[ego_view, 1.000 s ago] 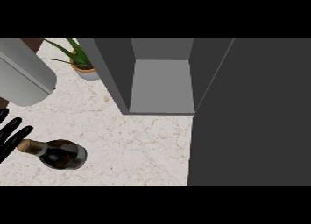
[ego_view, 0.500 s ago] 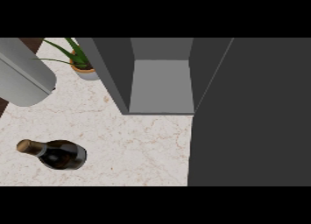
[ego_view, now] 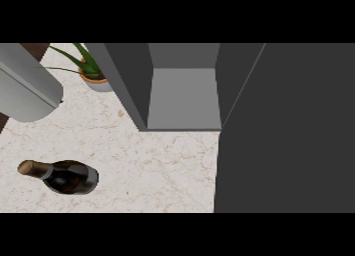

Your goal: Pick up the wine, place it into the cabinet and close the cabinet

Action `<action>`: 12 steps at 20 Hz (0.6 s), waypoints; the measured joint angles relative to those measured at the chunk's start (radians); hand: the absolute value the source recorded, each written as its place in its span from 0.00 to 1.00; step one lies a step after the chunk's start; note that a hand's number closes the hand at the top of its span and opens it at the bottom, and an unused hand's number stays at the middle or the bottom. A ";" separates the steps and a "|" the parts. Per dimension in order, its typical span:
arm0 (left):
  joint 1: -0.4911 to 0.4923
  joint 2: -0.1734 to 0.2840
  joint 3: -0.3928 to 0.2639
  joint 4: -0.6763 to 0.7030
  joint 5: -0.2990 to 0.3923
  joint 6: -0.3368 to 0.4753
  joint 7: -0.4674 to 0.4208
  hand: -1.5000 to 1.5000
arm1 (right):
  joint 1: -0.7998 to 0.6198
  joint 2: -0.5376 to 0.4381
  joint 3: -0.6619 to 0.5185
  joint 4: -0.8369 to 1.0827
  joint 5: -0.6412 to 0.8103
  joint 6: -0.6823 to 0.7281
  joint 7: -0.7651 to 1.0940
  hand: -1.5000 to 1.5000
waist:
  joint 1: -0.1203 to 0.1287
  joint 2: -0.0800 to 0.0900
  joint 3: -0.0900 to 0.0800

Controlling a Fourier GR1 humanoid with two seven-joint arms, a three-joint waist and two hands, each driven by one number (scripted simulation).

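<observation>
Wine bottle [ego_view: 65, 176] stands on the counter [ego_view: 158, 165], near-left, seen from above — cork end toward the left, dark body to the right. Nothing touches it. One second ago the black fingers of the left hand showed at the left edge just beside the bottle; half a second ago they were gone, and now no hand is in view either. So fingers' state: cannot be told, both hands out of the picture. Bottle has not shifted between the pictures.

Cabinet [ego_view: 184, 95] is at far centre, open, grey inner floor bare, well apart from the bottle. Its dark door [ego_view: 291, 130] fills the right side, swung toward the near edge. A grey cylinder [ego_view: 17, 82] sits far-left, a potted plant [ego_view: 88, 70] between it and the cabinet.

Judgement: pick-up not yet started — hand pulled away, so a fresh approach to the bottle seems needed; placing and closing remain.
</observation>
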 measured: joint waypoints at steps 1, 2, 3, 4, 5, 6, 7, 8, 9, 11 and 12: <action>0.003 -0.005 0.007 0.008 0.003 -0.008 0.009 0.00 | 0.008 0.004 0.023 -0.001 0.005 -0.001 -0.006 0.00 | -0.002 0.000 0.000; 0.005 -0.003 0.019 0.022 0.011 -0.014 0.019 0.00 | 0.004 0.004 0.023 -0.002 0.008 -0.004 -0.005 0.00 | -0.002 0.000 0.000; 0.008 -0.002 0.029 0.022 0.024 -0.010 0.027 0.00 | -0.005 0.006 0.031 -0.003 0.011 -0.011 0.000 0.00 | -0.001 0.000 0.000; 0.009 -0.003 0.038 0.024 0.033 -0.003 0.032 0.00 | -0.010 0.001 0.027 -0.005 0.013 -0.011 0.003 0.00 | -0.002 0.001 0.000; 0.010 -0.001 0.050 0.029 0.037 0.001 0.035 0.00 | -0.009 0.002 0.029 -0.007 0.016 -0.018 0.006 0.00 | -0.004 0.000 0.000; 0.008 -0.009 0.053 0.037 0.040 -0.006 0.042 0.00 | -0.012 0.003 0.036 -0.008 0.020 -0.024 0.012 0.00 | -0.004 0.001 0.000; -0.001 -0.009 0.055 0.048 0.038 -0.004 0.045 0.00 | -0.017 0.001 0.033 -0.009 0.022 -0.024 0.017 0.00 | -0.006 0.002 0.000; -0.009 -0.008 0.060 0.054 0.038 0.001 0.045 0.00 | -0.015 0.004 0.043 -0.011 0.026 -0.032 0.018 0.00 | -0.009 0.002 0.000; -0.012 -0.009 0.064 0.061 0.037 0.000 0.048 0.00 | -0.013 0.000 0.040 -0.014 0.028 -0.032 0.021 0.00 | -0.012 0.002 0.000; -0.036 -0.003 0.071 0.071 0.030 0.020 0.044 0.00 | -0.019 -0.001 0.045 -0.015 0.035 -0.036 0.021 0.00 | -0.015 0.002 0.000; -0.040 -0.005 0.074 0.074 0.021 0.023 0.044 0.00 | -0.013 0.001 0.054 -0.016 0.039 -0.039 0.018 0.00 | -0.015 0.002 0.000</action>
